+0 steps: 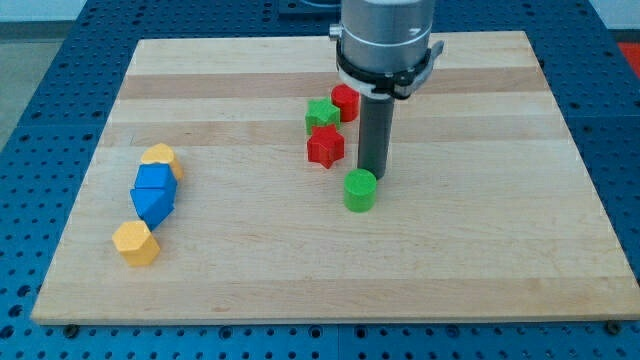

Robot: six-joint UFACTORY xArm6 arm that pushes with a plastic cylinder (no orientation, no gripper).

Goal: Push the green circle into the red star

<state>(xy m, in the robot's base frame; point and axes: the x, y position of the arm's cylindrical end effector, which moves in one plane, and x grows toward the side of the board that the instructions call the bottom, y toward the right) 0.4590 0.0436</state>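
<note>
Green circle point(360, 190) sits on the counter point(480, 260), just below-right of the red star point(325, 146). My tip point(373, 176), a bare rod holding nothing, touches its upper edge. Likely light, rigid, prone to slide; I push from its lower-right side.

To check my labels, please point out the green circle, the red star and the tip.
green circle point(360, 189), camera view, on its top face.
red star point(325, 146), camera view, on its middle.
my tip point(373, 176), camera view, on the rod's lower end.
</note>
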